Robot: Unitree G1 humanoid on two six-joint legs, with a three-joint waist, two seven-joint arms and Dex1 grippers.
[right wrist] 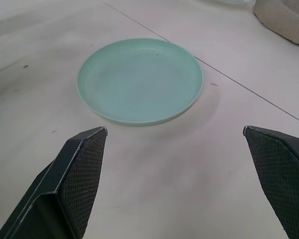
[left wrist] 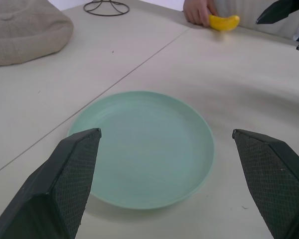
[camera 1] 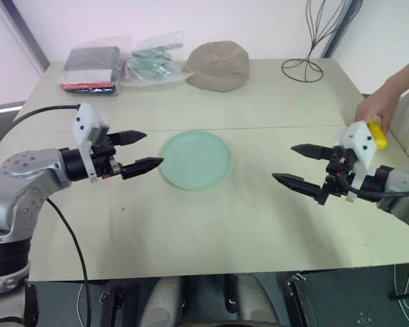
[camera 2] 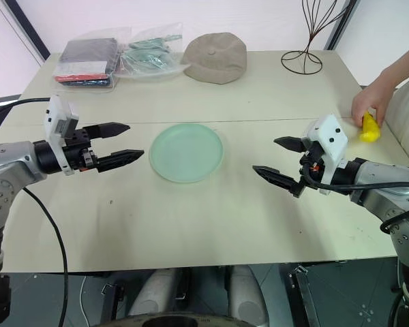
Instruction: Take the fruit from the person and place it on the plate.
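I see the banana (camera 2: 370, 128) in the person's hand (camera 2: 373, 103), beyond my right gripper (camera 2: 281, 159); both arms' jaws gape apart, empty.

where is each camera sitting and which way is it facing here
Left and right eye views: on the head, looking forward and down at the table; both arms show, left pincer and right pincer open.
Left wrist view: looks along its pincer at the plate, toward the banana in the person's hand.
Right wrist view: looks along its pincer at the plate.
All views share the plate.
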